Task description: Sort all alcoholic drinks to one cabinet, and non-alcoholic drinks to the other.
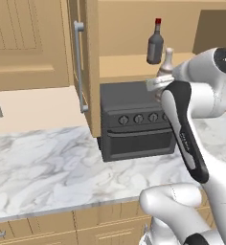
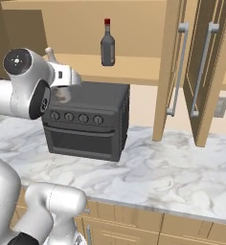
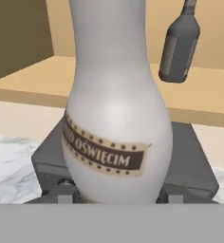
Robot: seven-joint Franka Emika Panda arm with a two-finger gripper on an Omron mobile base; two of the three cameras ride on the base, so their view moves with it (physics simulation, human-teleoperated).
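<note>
Left base view: the pale beige bottle (image 1: 167,58) stands upright in the gripper (image 1: 159,85), above the top of the dark toaster oven (image 1: 134,124) on the marble counter (image 1: 48,167), its neck reaching up to the open wall cabinet's lower shelf (image 1: 127,67); the dark grey red-capped bottle (image 1: 155,44) stands on that shelf, up and to the left of it. Right base view: the beige bottle's neck (image 2: 50,52) shows just past the arm's wrist, the grey bottle (image 2: 107,45) to its right on the shelf (image 2: 134,69), and the open cabinet door (image 2: 170,72) further right. Hand view: the fingers (image 3: 65,192) are clenched on the beige bottle's base (image 3: 116,142), long axis vertical, neck up, label facing the camera; the shelf edge (image 3: 33,92) lies behind and slightly above the grasp, so placement likely calls for a lift and forward reach beside the grey bottle (image 3: 179,45).
</note>
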